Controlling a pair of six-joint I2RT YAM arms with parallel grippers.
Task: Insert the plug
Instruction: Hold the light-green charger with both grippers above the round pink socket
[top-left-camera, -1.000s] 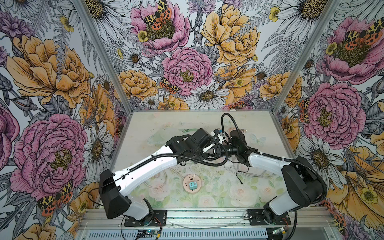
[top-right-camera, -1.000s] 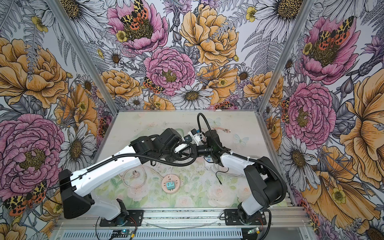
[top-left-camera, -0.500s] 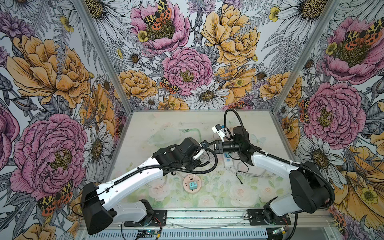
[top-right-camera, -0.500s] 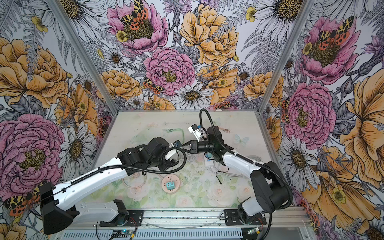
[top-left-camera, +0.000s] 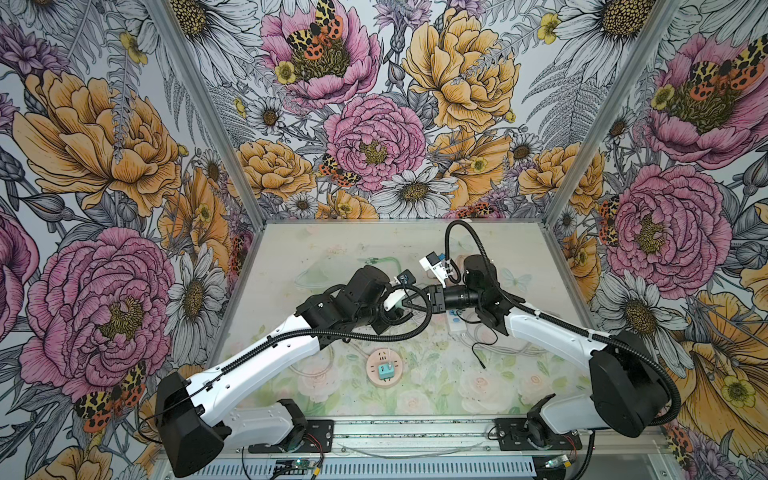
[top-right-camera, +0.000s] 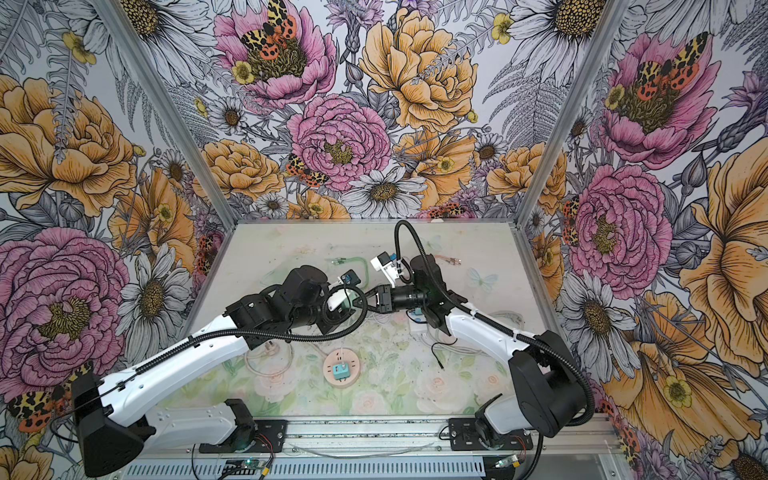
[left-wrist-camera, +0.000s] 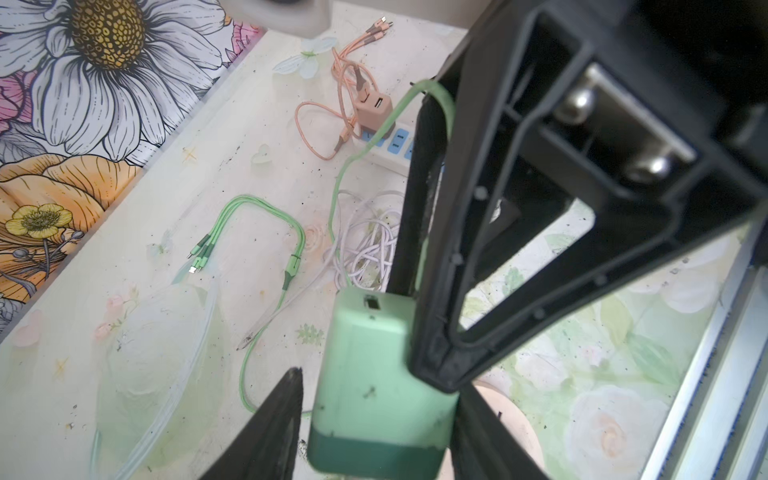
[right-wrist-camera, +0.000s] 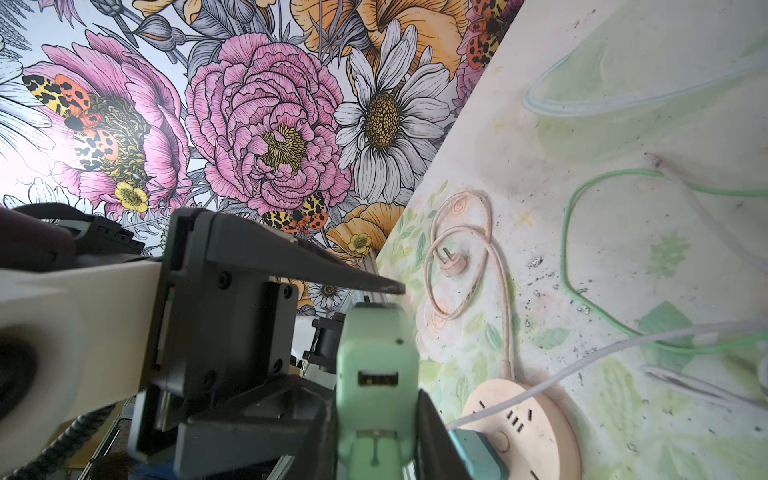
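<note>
Nearest my cameras, a round pink plastic socket disc (top-left-camera: 384, 368) lies flat on the floral-printed table (top-left-camera: 478, 395). A small teal adapter (top-left-camera: 386, 371) is seated in it, and its pink cord (right-wrist-camera: 505, 299) loops beside it.

Just beyond, mid-table, I have both arms meeting tip to tip above the surface. The right gripper (right-wrist-camera: 376, 419) is clamped narrowly on the mint-green cube-shaped charger plug (right-wrist-camera: 376, 353). It has one finger on each side, and the plug's USB port faces the right wrist camera. The plug hangs clear of the table, past the disc and near the white power strip with blue sockets (left-wrist-camera: 388, 153).

The left gripper (left-wrist-camera: 382, 390) straddles the same plug from the opposite side, jaws partly open. In the left wrist view a sliver of table shows between one black finger (left-wrist-camera: 286, 419) and the plug's side, so I read no grip there. A thin green cable (left-wrist-camera: 336, 195) arches behind the right gripper's finger and drops to the table.

Farther back, a salmon-pink charger block (left-wrist-camera: 374, 110) sits in the strip, with a tangle of white cord (left-wrist-camera: 370, 245) beside it. Farthest, near the back wall, green multi-head cable ends (top-left-camera: 374, 261) and pink connector tips (top-right-camera: 451, 261) lie on the table.
</note>
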